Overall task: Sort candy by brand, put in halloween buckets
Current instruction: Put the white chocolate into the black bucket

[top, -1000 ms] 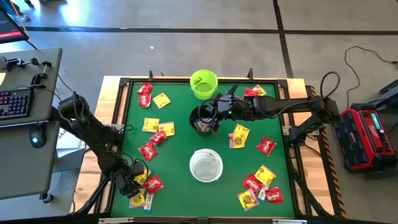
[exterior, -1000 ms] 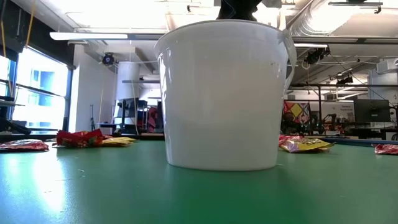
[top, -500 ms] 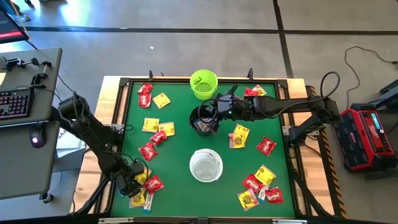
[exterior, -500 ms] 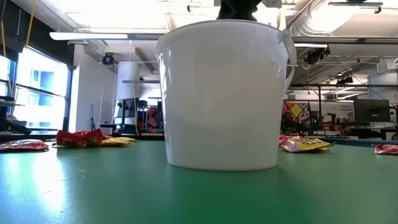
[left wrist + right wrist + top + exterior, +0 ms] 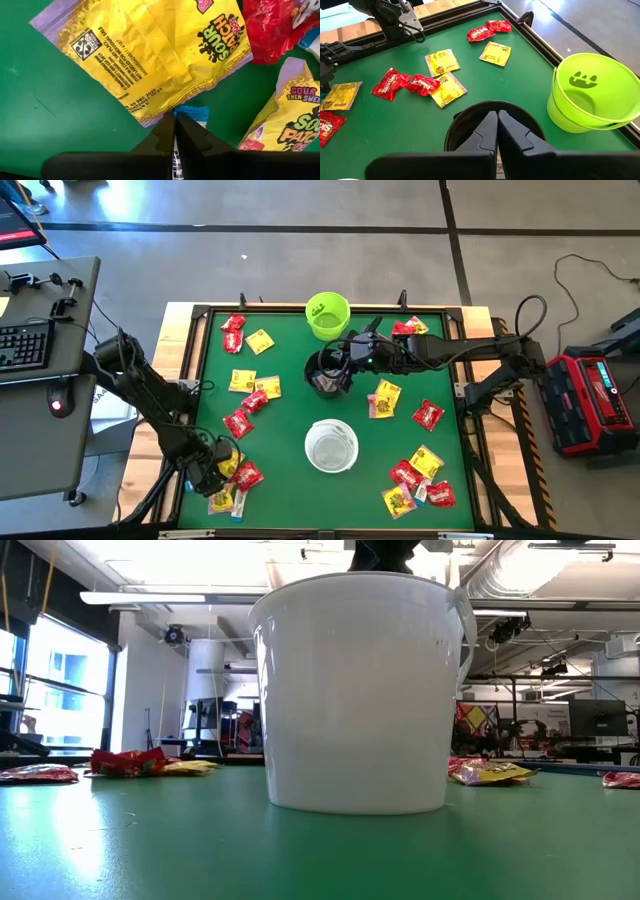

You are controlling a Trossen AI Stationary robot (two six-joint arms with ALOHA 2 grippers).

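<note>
The left gripper (image 5: 174,131) sits low at the near-left corner of the green table (image 5: 290,405), its fingers pressed together on the edge of a small blue-and-white candy (image 5: 192,113) that pokes out from under a large yellow packet (image 5: 150,55) lying slantwise on the felt. A second yellow packet (image 5: 290,120) and a red packet (image 5: 272,27) lie just beside it. The right gripper (image 5: 496,131) hangs fully closed and empty over the black bucket (image 5: 325,374) at mid-table. The lime green bucket (image 5: 327,315) stands upright at the far edge, the white bucket (image 5: 331,446) nearer. Around the table are a grey floor, a desk with a keyboard (image 5: 22,345) to the left and a workshop beyond.
</note>
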